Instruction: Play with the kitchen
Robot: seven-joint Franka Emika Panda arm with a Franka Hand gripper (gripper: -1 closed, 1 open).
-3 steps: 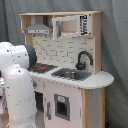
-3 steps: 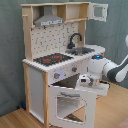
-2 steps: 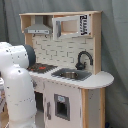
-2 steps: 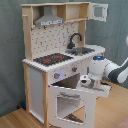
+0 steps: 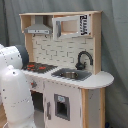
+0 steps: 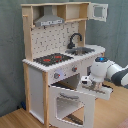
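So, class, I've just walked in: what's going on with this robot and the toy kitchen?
A white robot arm is working at the front of the toy kitchen. In the second exterior view, its gripper sits at the top edge of the windowed oven door, which hangs partly open, tilted outward. The hob, the tap and the sink are untouched. Whether the jaws are gripping the door cannot be told.

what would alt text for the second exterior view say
A white robot arm reaches in from the second exterior view's right to the open oven door of a white and wood toy kitchen. Its gripper sits at the door's top edge. Above are a hob, sink, black tap and grey hood.
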